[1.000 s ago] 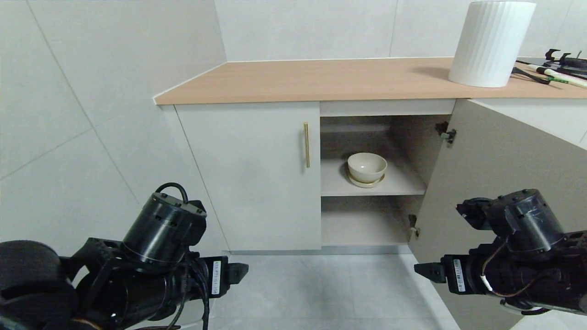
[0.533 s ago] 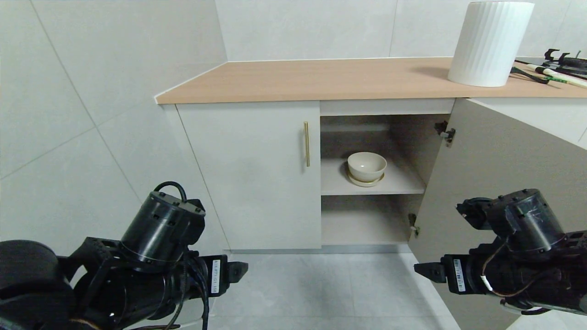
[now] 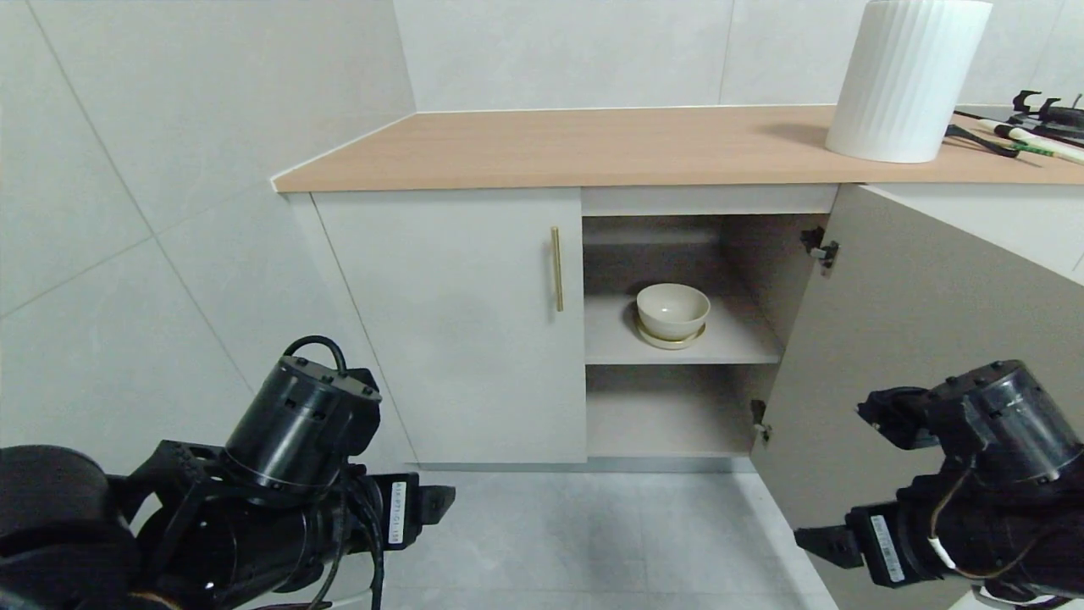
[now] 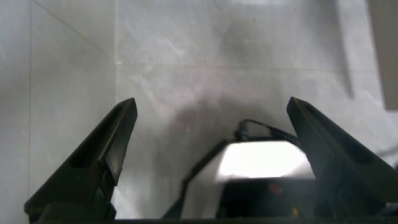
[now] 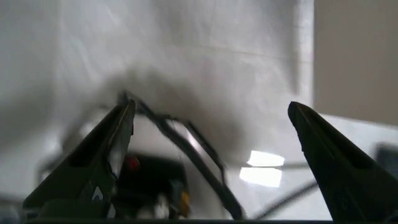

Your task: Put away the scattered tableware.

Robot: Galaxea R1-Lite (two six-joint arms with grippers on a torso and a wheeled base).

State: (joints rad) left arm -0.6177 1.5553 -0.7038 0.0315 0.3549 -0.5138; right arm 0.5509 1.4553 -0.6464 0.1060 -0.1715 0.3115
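A: Where was the tableware?

B: A cream bowl [image 3: 673,310] sat on a small matching plate [image 3: 669,340] inside a pale cupboard [image 3: 707,200]. They rested on the upper shelf [image 3: 737,339], roughly midway between its left and right edges. The lower shelf [image 3: 660,424] lay beneath.

A: Was the cupboard open?

B: Half open. The left door [image 3: 449,322] was closed and had an upright brass handle [image 3: 556,268] at its inner edge. The right door [image 3: 915,339] stood swung out toward the camera.

A: And on top?

B: There was a wooden counter [image 3: 550,148]. A tall white ribbed container [image 3: 906,80] stood toward its right end, near the front edge. Some utensils [image 3: 1029,135] lay just beside it, farther right.

A: Where were the arms?

B: Both were low, above the grey tiled floor [image 3: 593,525] and well apart from the bowl. The left gripper [image 3: 436,504] hung in front of the closed door. The right gripper [image 3: 817,542] hung in front of the open one.

A: And the jaws?

B: On each gripper, the wrist views showed the jaws spread wide apart, with floor between them.
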